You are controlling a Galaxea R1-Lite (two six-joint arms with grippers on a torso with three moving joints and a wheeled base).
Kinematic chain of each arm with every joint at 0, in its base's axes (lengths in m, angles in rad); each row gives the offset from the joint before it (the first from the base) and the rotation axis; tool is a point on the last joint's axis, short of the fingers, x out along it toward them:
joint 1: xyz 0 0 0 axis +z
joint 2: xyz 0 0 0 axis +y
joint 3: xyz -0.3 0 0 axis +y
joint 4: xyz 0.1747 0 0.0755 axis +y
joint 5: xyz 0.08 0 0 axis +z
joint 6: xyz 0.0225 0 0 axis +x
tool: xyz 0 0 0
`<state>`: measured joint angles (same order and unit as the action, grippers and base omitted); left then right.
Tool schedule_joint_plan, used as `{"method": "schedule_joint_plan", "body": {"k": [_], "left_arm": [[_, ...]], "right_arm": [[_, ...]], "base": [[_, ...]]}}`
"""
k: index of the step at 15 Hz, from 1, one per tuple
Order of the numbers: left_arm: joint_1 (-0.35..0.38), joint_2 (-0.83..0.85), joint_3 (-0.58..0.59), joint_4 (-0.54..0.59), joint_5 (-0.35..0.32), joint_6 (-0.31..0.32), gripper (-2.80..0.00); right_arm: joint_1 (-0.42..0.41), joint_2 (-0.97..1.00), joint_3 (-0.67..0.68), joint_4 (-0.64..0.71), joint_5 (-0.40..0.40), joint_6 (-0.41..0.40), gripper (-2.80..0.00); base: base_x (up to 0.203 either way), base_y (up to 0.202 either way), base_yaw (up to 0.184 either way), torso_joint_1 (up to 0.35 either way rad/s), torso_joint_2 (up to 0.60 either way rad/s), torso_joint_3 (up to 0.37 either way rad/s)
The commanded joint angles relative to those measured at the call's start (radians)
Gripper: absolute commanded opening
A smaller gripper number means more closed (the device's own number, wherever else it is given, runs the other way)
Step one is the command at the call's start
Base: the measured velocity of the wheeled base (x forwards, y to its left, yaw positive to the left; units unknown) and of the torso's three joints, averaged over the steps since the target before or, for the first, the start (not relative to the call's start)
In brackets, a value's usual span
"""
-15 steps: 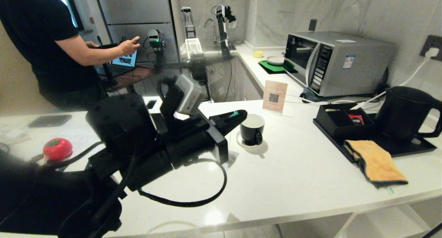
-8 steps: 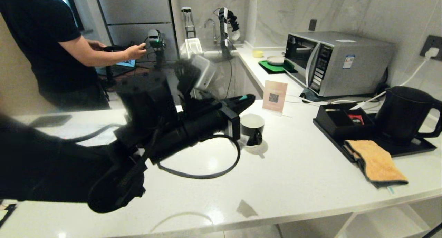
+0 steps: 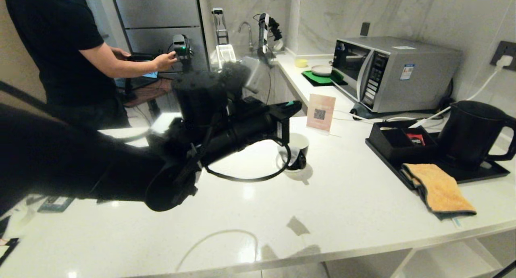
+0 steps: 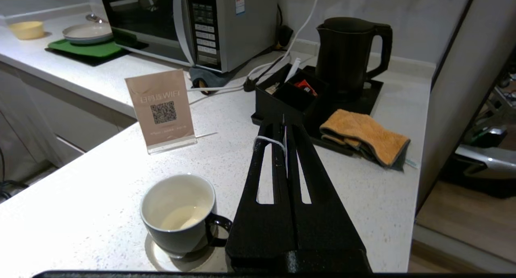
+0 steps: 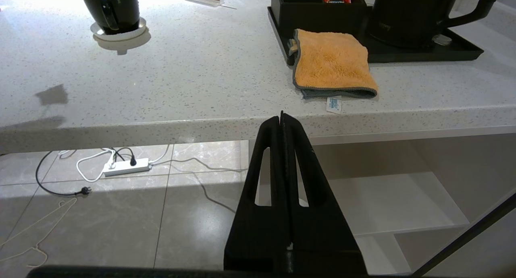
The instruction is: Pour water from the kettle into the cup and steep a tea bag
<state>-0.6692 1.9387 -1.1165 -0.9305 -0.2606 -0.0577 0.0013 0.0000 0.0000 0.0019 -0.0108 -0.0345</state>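
The left gripper (image 3: 296, 104) hangs high above the white surface (image 3: 342, 213), on the near side of the cup (image 3: 296, 149), its fingers (image 4: 278, 149) pressed together on a thin white string (image 4: 269, 141) that loops across one of them; whatever the string may lead to is hidden. The cup, a black mug with a white inside, stands on a small white saucer (image 3: 282, 167) near the middle of the surface, with a little pale liquid at its bottom. The kettle (image 3: 471, 133) stands upright on a black tray (image 3: 483, 173) at the far right, well apart from the cup, beside a black box (image 3: 397, 143) and an orange cloth (image 3: 437, 187). The right gripper (image 5: 282, 119) sits above and just outside the surface's front edge, its fingers closed and empty. A person (image 3: 60, 48) stands in the background.
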Motion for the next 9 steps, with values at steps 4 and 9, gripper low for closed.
{"method": "schedule_joint_plan", "body": {"k": [4, 9], "left_arm": [[0.007, 0.077, -0.117, 0.044, -0.001, -0.017, -2.80], [0.022, 0.160, -0.245, 0.099, -0.002, -0.022, -2.80]], "right_arm": [[0.001, 0.002, 0.000, 0.000, 0.000, -0.001, -2.80], [0.000, 0.002, 0.000, 0.000, 0.000, -0.001, -2.80]], "base": [[0.000, 0.000, 0.000, 0.000, 0.00, 0.000], [0.000, 0.000, 0.000, 0.000, 0.00, 0.000]]}}
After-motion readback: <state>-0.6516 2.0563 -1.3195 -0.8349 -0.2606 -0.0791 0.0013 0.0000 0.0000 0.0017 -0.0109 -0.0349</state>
